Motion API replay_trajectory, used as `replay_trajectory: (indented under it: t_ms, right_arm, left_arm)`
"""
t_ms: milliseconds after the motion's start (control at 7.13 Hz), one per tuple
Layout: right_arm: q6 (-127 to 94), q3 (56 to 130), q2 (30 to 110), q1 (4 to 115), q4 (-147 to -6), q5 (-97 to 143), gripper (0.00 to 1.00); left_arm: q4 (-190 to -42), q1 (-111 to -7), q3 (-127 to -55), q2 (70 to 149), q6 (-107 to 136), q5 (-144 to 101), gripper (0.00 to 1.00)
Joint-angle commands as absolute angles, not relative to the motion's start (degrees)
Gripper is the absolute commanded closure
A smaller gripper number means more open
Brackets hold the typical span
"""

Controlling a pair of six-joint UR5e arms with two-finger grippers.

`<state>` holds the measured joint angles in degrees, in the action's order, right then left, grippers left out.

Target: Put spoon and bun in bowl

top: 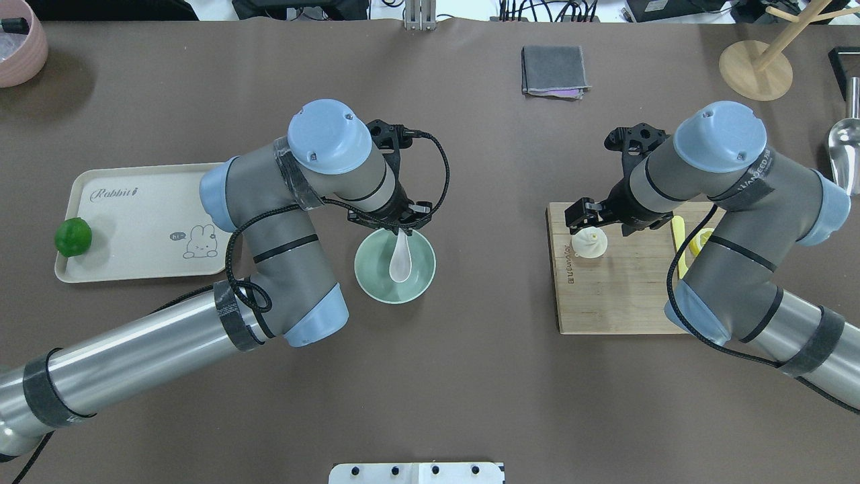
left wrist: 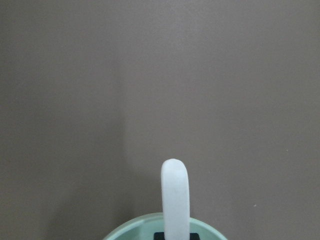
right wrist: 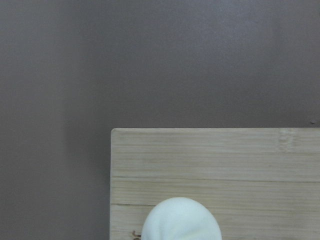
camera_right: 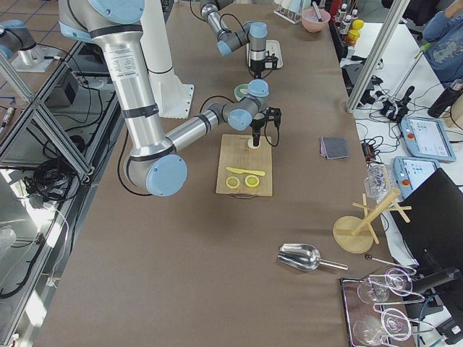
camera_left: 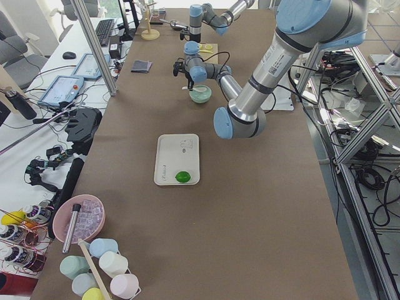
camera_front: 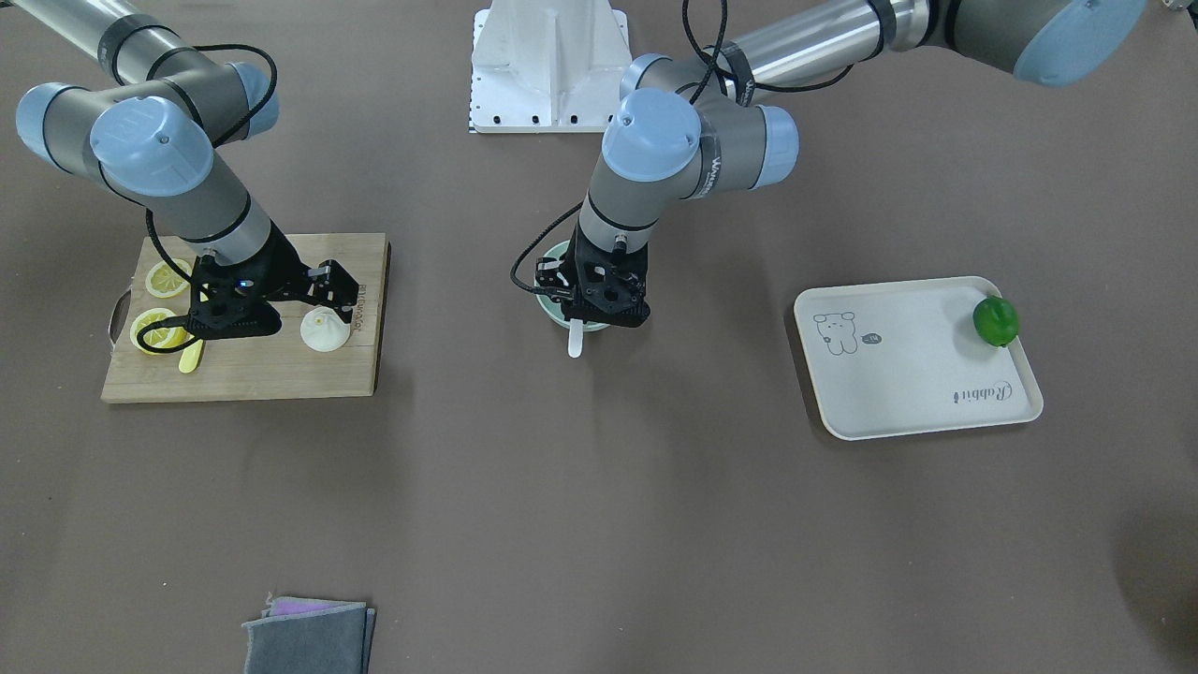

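The white spoon (top: 401,261) lies with its scoop inside the pale green bowl (top: 373,279). Its handle (camera_front: 576,340) sticks out over the rim on the operators' side and also shows in the left wrist view (left wrist: 174,195). My left gripper (top: 398,227) stands over the bowl's far rim, shut on the spoon's handle. The white bun (top: 589,243) sits on the wooden cutting board (top: 618,302) near its corner. My right gripper (top: 586,216) hovers just beside and above the bun and looks open and empty. The bun's top shows at the bottom of the right wrist view (right wrist: 181,220).
Lemon slices (camera_front: 167,278) and a yellow plastic knife (camera_front: 192,356) lie on the board under the right arm. A cream tray (camera_front: 898,393) with a green lime (camera_front: 995,321) is on the left arm's side. A grey cloth (camera_front: 309,637) lies at the operators' edge.
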<state>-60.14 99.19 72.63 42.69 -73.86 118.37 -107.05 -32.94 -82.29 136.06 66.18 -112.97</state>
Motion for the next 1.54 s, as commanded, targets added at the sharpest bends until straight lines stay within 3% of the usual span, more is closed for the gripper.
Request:
replay_trajectory:
  t_ms: [0,140,280,561,701,841,1121,1402]
  right_arm:
    - [-60.1,97.5,72.2,42.2,-73.8,117.3,0.08]
    - [-60.2,97.7,72.2,41.9,-73.9,117.2,0.17]
    - [-60.2,97.7,72.2,41.5,-73.9,117.1,0.34]
    - [-60.2,97.7,72.3,40.8,-73.9,117.1,0.81]
    - [-60.2,97.8,72.7,40.5,-73.9,117.2,0.93]
    - [-60.2,98.7,72.3,40.6,-74.1,117.7,1.0]
    - [-60.5,100.2,68.9,40.9,-74.7,117.6,1.0]
    - [-73.0,98.5,59.7,37.6,-74.7,115.5,1.0]
  left_arm:
    - [-107.4,-33.0,-82.2,136.1,66.4,-112.9,0.03]
    - [-107.4,-33.1,-82.3,136.1,66.3,-112.9,0.03]
    - [-107.4,-33.2,-82.5,136.2,66.4,-112.9,0.03]
    - [-107.4,-33.3,-82.7,136.3,66.4,-112.9,0.03]
    - [-107.4,-33.5,-82.7,136.4,66.4,-112.9,0.03]
    - [-107.4,-33.7,-82.9,136.5,66.4,-112.9,0.03]
    - [-107.1,-37.1,-84.8,135.8,65.8,-113.5,0.03]
    - [-107.1,-42.8,-91.2,127.1,57.1,-117.8,0.03]
